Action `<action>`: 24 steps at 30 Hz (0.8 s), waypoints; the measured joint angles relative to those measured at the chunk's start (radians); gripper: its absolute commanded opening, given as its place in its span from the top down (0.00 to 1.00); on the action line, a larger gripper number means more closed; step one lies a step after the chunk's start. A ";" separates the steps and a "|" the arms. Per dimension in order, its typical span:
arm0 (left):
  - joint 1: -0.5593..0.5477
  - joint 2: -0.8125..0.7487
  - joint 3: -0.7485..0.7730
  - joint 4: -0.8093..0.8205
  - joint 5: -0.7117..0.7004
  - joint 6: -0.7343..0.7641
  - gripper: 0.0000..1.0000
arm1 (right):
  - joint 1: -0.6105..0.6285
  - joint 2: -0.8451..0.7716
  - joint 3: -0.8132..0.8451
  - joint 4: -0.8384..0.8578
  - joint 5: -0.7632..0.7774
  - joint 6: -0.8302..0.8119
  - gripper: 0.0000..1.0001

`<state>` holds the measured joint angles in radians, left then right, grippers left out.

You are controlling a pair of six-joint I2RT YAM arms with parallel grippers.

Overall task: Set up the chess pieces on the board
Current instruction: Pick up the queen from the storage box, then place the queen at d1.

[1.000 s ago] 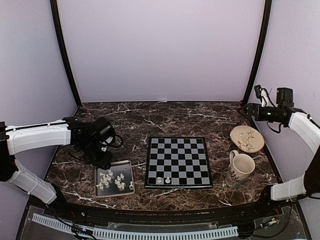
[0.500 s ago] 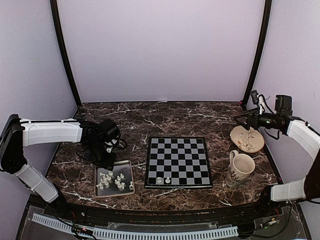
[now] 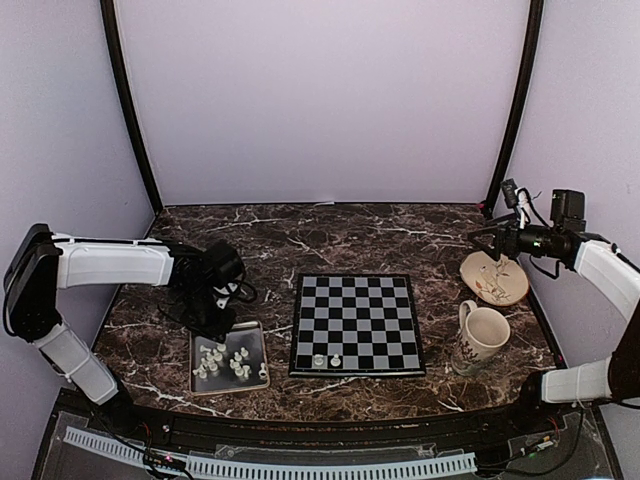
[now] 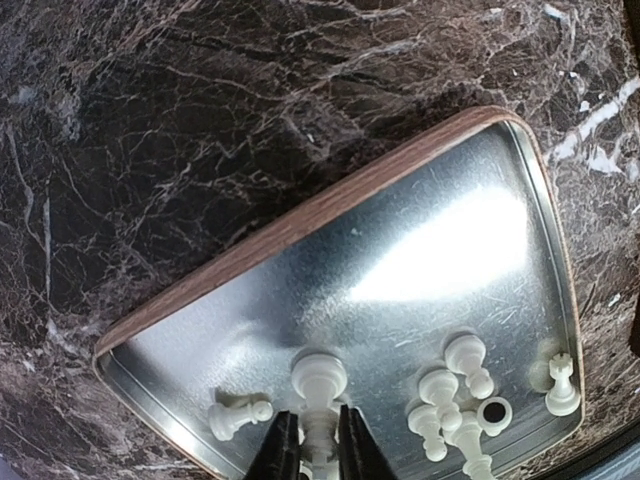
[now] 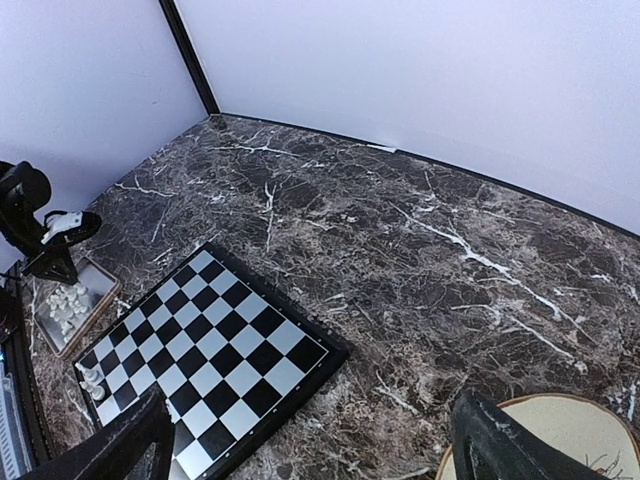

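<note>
Moved: L arm's elbow has come in and the left gripper (image 3: 222,316) sits lower at the far edge of the tray (image 3: 250,334), jaws drawn in vs a sec ago. The right gripper (image 3: 497,238) has shifted and turned a little, no lower. Board, mug, tray contents: no shift.
L grip: narrow. Fingers (image 4: 281,455) press both sides of the tall piece (image 4: 318,378), which stands in the tray, not lifted.
R grip: wide, nothing betw. its fingers (image 5: 132,448). It hangs over the table (image 3: 300,240) at the right rear, well apart from the board (image 3: 357,310).
Task items: most chess pieces (image 3: 225,360) are in the tray, just left of the board. Two placed pieces (image 3: 328,359) stand side by side on the board's near row.
Step (my read): take one piece from the tray and carry it to the board.
Do it well:
- Finish the squeeze on the stem below the round head before any lift.
- Go straight up, so the fingers don't clip the lying pawn (image 4: 238,415) on one side or the cluster on the other.
- Keep the piece upright and centre it on a free sq by the two already placed.
- Open only once the base rests flat.
- Piece looks tiny & smooth, so it prob. slips if the grip is light or off-centre.

Count: board 1; tray 1; mug (image 3: 482,335) 1; plate 1; arms 2; pieces on board 2; pieces in tray at least 7 in the wrist view. The cluster overlaps and the frame cuts the tray's near edge, so exact no. unclear.
Progress: early, most of the set not yet on the board.
</note>
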<state>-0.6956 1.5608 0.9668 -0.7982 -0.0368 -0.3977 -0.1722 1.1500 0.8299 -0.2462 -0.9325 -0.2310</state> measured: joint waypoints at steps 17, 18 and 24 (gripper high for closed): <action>0.000 -0.036 0.079 0.031 0.047 0.067 1.00 | 0.000 0.002 -0.004 0.000 -0.014 -0.023 0.06; -0.001 -0.043 0.090 0.043 0.061 0.079 1.00 | 0.000 0.002 -0.004 0.000 -0.013 -0.026 0.06; -0.065 -0.040 0.269 0.119 0.108 0.202 1.00 | 0.000 0.008 -0.009 0.000 0.003 -0.049 0.08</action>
<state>-0.7605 1.5204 1.2358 -0.6788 0.0708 -0.1959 -0.1722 1.1580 0.8207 -0.2466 -0.9298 -0.2802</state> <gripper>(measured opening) 0.113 0.935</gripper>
